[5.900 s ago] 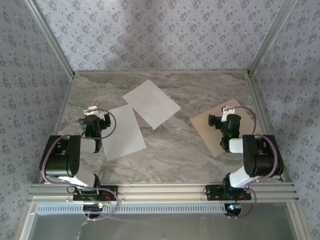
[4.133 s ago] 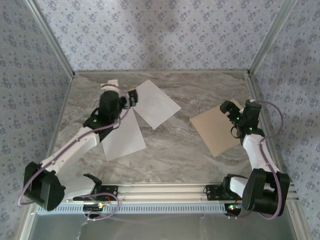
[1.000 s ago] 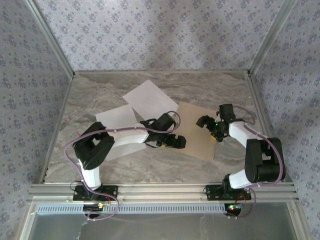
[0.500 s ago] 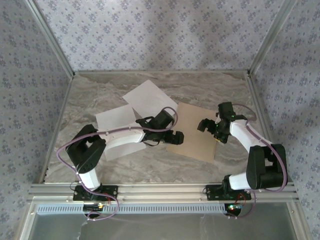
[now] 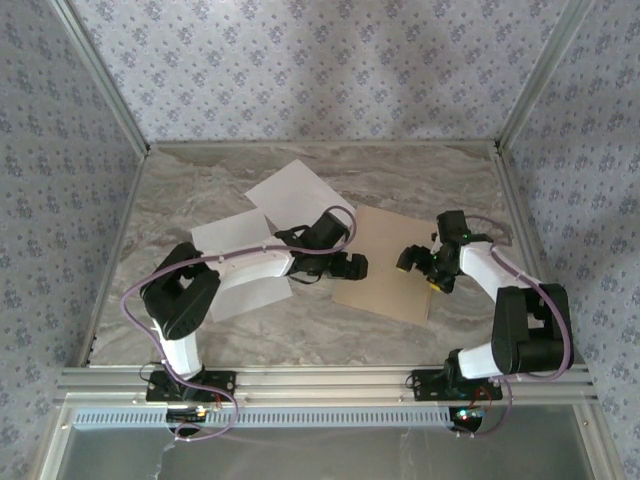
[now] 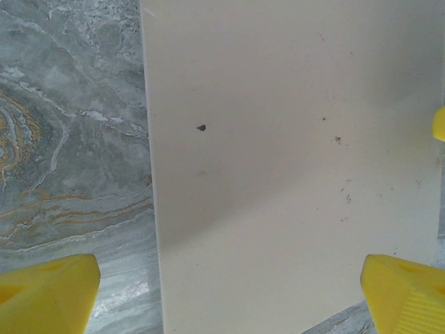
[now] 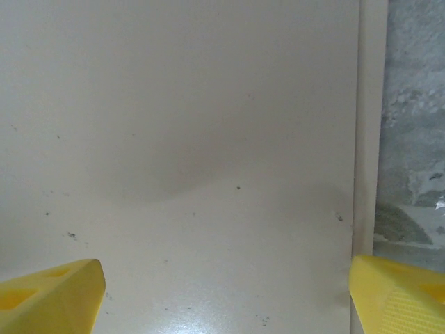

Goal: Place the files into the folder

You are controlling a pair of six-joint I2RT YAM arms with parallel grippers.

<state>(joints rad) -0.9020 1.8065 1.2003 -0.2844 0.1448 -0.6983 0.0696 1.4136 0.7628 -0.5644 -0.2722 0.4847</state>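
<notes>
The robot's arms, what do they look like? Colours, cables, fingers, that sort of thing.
The left arm and the right arm both have white links between chunky black joint housings. A thin purple cable loops loosely alongside each. The left fingers and the right fingers are bright yellow wedges.

Folder (image 5: 388,268) matt tan cardboard, speckled; table (image 5: 420,180) glossy marble-look; fingers (image 6: 45,292) yellow plastic.

Tan folder (image 5: 385,270), white files (image 5: 300,195), grey marbled table (image 5: 430,180), yellow end effector fingers (image 6: 49,296)

2 files (image 5: 295,200) left of folder (image 5: 388,287), seemingly touching
</notes>
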